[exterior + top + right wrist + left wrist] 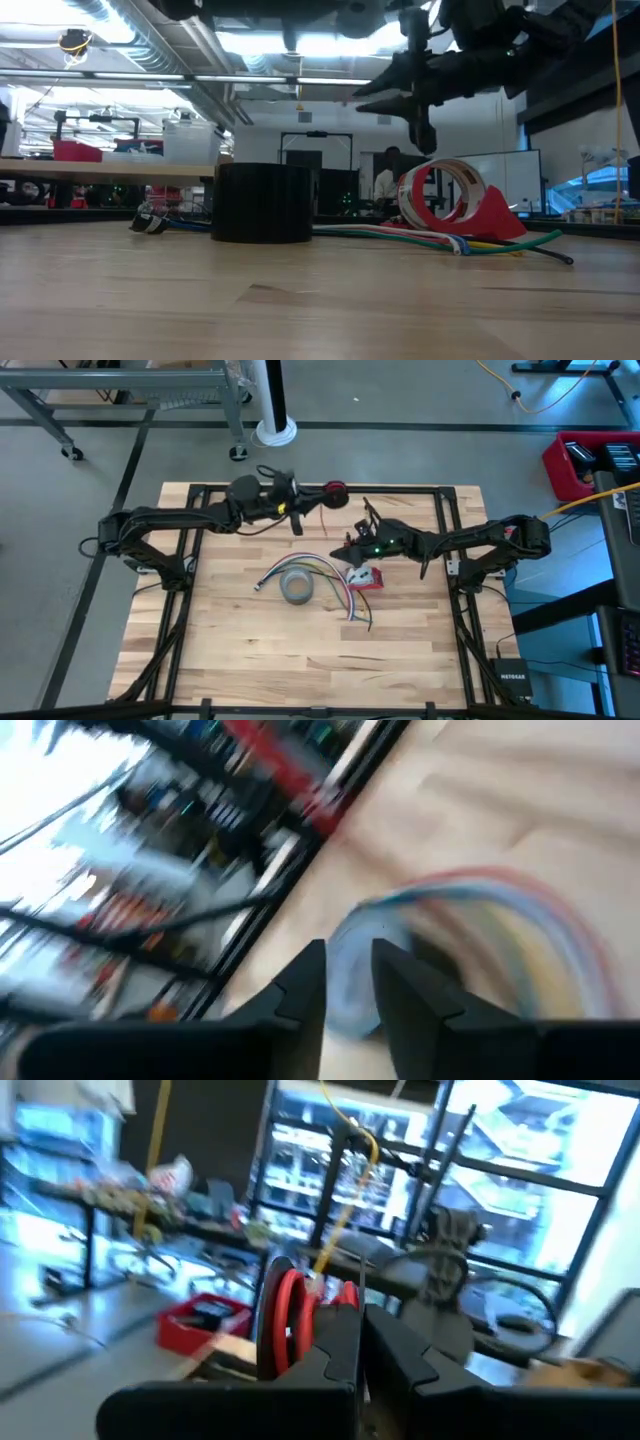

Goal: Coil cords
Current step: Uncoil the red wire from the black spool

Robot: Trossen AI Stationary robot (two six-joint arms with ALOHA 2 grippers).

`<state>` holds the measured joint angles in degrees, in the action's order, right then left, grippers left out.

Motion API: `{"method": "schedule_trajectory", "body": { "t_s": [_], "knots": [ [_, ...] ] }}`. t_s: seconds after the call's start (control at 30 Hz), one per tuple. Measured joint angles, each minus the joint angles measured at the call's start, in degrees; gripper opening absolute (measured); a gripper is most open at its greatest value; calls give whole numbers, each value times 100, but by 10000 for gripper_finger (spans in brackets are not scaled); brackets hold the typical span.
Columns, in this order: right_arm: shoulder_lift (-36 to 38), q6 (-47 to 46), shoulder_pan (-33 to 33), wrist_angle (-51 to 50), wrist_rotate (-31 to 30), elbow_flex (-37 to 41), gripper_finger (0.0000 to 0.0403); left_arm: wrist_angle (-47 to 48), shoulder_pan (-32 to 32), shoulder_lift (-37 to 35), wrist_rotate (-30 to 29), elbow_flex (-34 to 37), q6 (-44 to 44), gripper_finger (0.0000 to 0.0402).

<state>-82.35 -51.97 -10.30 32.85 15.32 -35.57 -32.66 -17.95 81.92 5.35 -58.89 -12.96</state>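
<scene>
High view, left to right: the left gripper (331, 493) is raised at the table's (230, 650) far edge, fingers clamped on a red coil (336, 491); its wrist view shows that red ring (287, 1320) upright between the closed fingers (335, 1342). Near the table's middle lies a grey tape roll (297, 588), with a fan of coloured cords (322, 572) curving from a plug on its left over to its right. Just right of them sits a red tape dispenser (366, 579). Above it hovers the right gripper (354, 546), fingers (302, 982) slightly apart, holding nothing, the cords (500, 910) blurred beyond them.
</scene>
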Motion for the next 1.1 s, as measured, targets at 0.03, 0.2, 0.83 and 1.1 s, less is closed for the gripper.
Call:
{"method": "schedule_trajectory", "body": {
  "t_s": [0.03, 0.2, 0.83, 1.1],
  "knots": [
    [0, -1, -31, 33, 184, 0, 109, 29, -40, -72, -26, 0, 72, 0],
    [0, -14, -22, 45, 133, 0, 158, 199, -224, -424, -44, 0, 324, 0],
    [55, -222, -639, 917, 248, -7, 166, 3536, 253, -939, 392, -2, 425, 0],
    [55, -355, -623, 950, 185, -7, 166, 3419, 497, -935, 1186, -2, 410, 0]
  ]
}}
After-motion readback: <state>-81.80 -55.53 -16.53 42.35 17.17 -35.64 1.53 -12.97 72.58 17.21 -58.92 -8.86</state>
